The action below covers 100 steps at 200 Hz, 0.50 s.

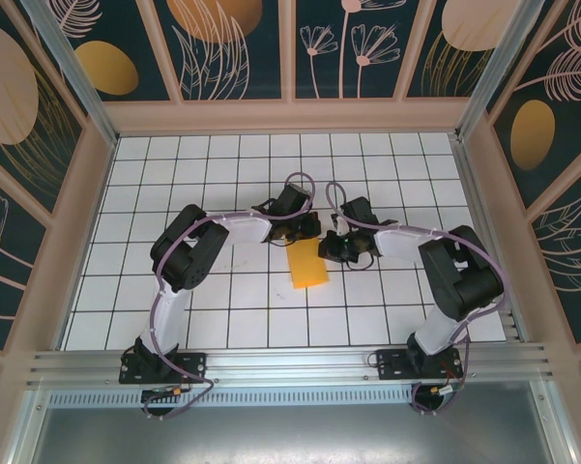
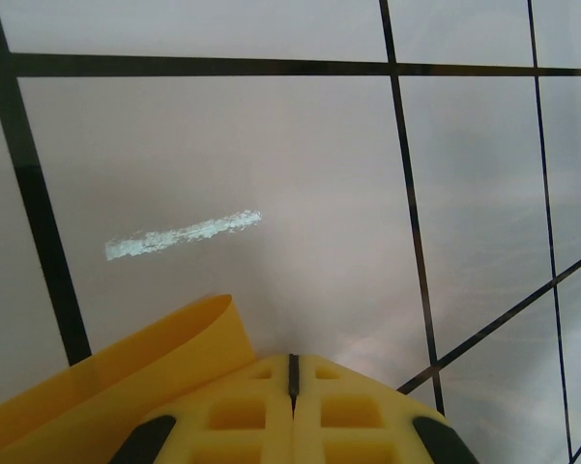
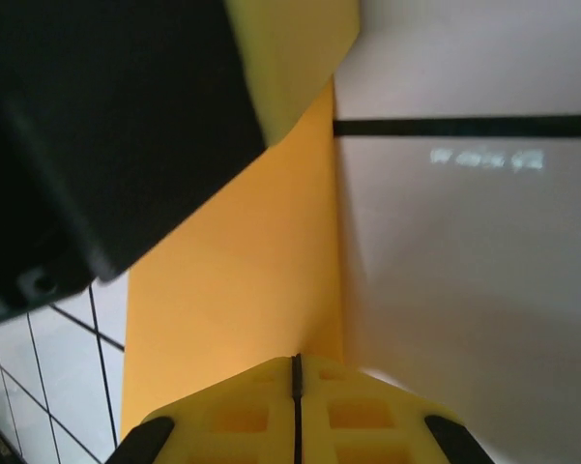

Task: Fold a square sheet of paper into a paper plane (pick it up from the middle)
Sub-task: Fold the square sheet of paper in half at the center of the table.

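Nearest of all, a ribbed aluminium rail (image 1: 290, 362) runs along the table's edge, on the near side of the thin orange-yellow sheet of paper (image 1: 307, 266). The black base of the left arm (image 1: 161, 365) and that of the right arm (image 1: 416, 363) are bolted to it, one to each side of the sheet. Past the rail spreads the white tabletop ruled with a black grid (image 1: 222, 319). The sheet lies near its middle as a narrow folded strip, longer than wide, its near end free on the tiles.

Both arms bend inward and meet at the sheet's far end. The left gripper (image 1: 292, 232) sits at the sheet's far left corner. In the left wrist view, the yellow pads of the left gripper (image 2: 293, 360) are pressed together with only a thin dark seam between them. A curled edge of the sheet (image 2: 126, 377) rises just left of them, beside the seam rather than in it. A pale scuffed streak (image 2: 184, 234) marks the tile beyond that curl.

The right gripper (image 1: 331, 247) sits at the sheet's far right edge. In the right wrist view, the right gripper (image 3: 296, 360) also has its pads pressed together. The sheet (image 3: 242, 290) runs up to and under their tips, but whether it is caught in the seam cannot be told. Farther along, the left gripper's paler yellow finger shows beside a black housing (image 3: 97, 126).

Farthest from the sheet stands the dark teal back wall painted with pale flowers (image 1: 348, 48) and an orange oval (image 1: 106, 68).
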Motion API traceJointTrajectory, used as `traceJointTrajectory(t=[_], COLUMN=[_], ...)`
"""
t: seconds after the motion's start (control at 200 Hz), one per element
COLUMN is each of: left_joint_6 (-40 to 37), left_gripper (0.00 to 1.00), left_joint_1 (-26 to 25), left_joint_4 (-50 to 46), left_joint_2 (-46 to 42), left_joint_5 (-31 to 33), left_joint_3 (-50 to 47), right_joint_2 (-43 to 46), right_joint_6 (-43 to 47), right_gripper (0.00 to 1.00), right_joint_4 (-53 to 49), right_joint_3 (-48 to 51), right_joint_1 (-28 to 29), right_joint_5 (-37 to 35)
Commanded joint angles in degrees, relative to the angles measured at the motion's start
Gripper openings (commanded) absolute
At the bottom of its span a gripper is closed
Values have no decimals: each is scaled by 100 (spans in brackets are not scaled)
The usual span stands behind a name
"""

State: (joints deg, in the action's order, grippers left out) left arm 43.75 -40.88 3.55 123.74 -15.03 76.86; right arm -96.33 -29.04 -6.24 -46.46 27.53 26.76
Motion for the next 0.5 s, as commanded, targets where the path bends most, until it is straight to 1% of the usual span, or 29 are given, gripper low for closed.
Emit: traceJointTrajectory(t=[0.0, 0.105, 0.495], left_joint_6=[18, 20, 63], left_gripper=[6, 6, 6], left_joint_1=[46, 45, 45], left_joint_4=[-142, -119, -100], left_joint_2=[192, 194, 184], left_joint_5=[246, 227, 250], left_joint_3=[-189, -206, -215], right_joint_2=[-206, -311, -673], right_joint_6=[30, 29, -32], right_gripper=[10, 11, 15], right_joint_4=[87, 170, 346], right_joint_3=[-228, -281, -392], right_joint_1=[-24, -32, -126], right_joint_5=[5, 88, -2])
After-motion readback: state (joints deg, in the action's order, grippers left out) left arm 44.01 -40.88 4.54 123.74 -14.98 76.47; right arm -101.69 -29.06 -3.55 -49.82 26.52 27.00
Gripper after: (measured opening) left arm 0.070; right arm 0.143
